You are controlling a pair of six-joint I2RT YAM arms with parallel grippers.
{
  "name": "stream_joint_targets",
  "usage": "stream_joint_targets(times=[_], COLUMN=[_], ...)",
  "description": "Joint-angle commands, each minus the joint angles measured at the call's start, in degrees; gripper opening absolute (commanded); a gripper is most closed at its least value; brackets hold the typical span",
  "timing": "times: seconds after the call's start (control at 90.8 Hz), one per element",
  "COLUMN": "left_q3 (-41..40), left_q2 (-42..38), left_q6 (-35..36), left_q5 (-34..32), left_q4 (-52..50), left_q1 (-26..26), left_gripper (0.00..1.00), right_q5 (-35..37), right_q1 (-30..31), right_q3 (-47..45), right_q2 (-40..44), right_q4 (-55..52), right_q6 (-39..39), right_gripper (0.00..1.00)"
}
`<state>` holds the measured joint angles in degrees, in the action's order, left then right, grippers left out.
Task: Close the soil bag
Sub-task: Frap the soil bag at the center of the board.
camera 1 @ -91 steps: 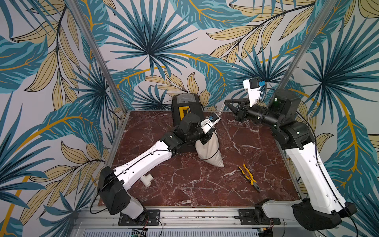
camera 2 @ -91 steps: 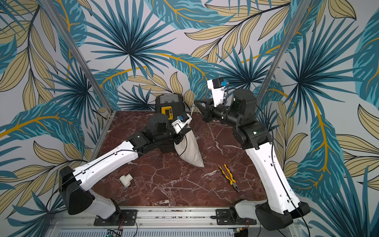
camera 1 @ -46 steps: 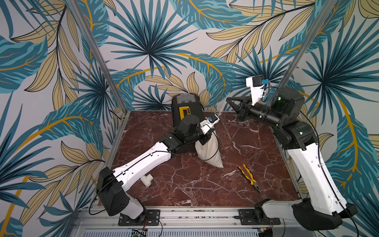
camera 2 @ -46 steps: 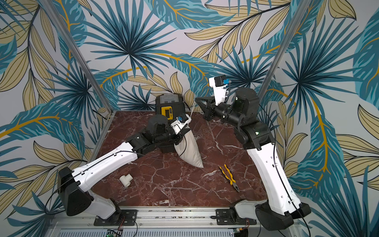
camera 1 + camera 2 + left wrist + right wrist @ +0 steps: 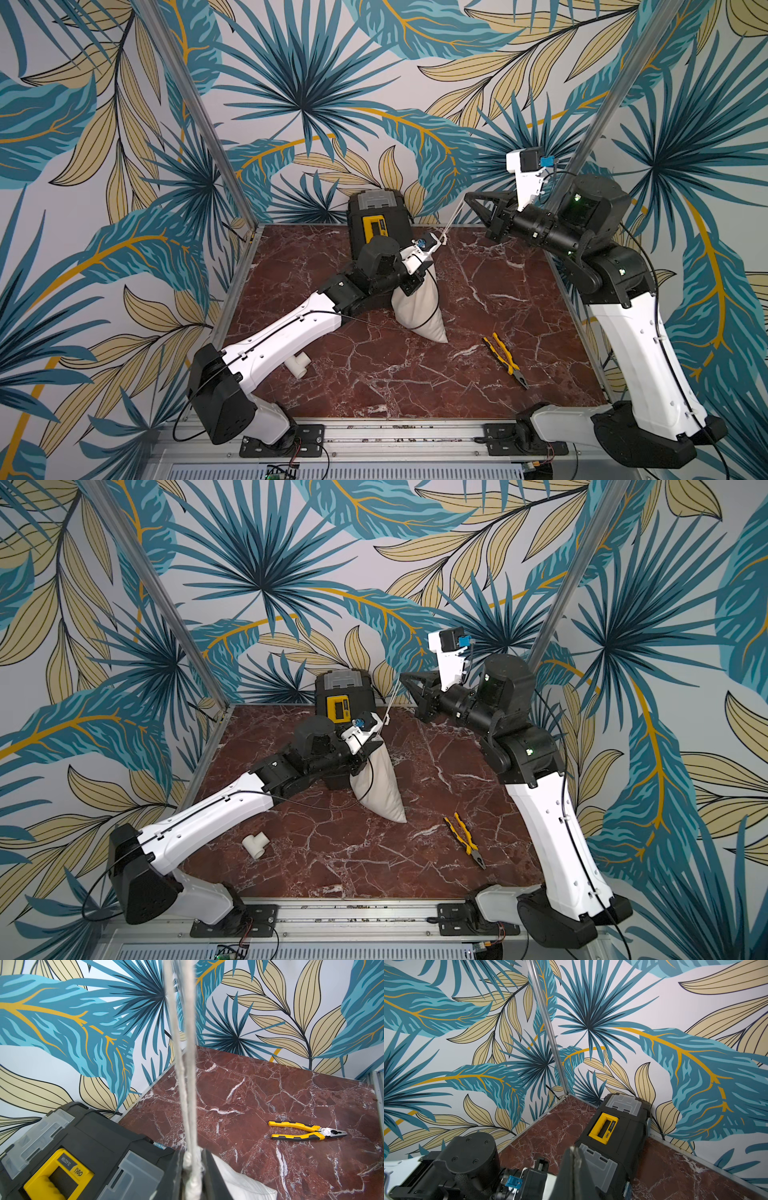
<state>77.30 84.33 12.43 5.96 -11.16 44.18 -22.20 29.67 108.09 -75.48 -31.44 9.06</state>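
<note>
Top views, change: the right arm [image 5: 623, 332] has drawn back and slightly up since a second ago, so the cord [image 5: 451, 222] runs straight and taut from the soil bag [image 5: 419, 307] to the right gripper [image 5: 468, 197].
Meaning: the neck looks pulled narrow, so closing seems nearly done, judging by the tight line.
Bag place: hanging from the left gripper, just in front of the toolbox [image 5: 376, 220], with its lower corner near the marble.
Right jaws: together, pinching the cord's end.
Left jaws: the left gripper [image 5: 192, 1159] is nearly closed around the cord at the bag's neck.
Left wrist view only: two strands side by side, and the pliers [image 5: 305, 1132] lying apart.
Right wrist view: no bag visible, only the toolbox and the left arm.
</note>
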Motion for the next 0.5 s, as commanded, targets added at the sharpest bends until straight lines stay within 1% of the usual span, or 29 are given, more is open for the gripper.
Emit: stream_joint_targets(times=[0.0, 0.176, 0.375, 0.485], left_q3=[-2.86, -3.33, -3.97, -5.16], left_q2=[1.38, 1.72, 1.28, 0.59], left_q6=[0.04, -0.82, -2.35, -2.92], left_q5=[-2.83, -2.21, -1.91, -1.86], left_q4=[-9.55, -9.5, -9.93, -9.58], left_q1=[-0.82, -0.96, -1.1, -1.08], left_gripper=[0.21, 0.21, 0.21, 0.23], right_q5=[2.39, 1.75, -0.44, -1.52], right_q1=[-0.51, -0.59, -0.6, -0.6], right_q3=[5.32, 4.71, -2.62, -6.68], right_q2=[3.16, 2.93, 3.92, 4.59], right_q4=[16.26, 15.2, 17.42, 18.87], right_q6=[-1.14, -1.13, 0.59, 1.26], right_gripper=[0.0, 0.0, 0.0, 0.0])
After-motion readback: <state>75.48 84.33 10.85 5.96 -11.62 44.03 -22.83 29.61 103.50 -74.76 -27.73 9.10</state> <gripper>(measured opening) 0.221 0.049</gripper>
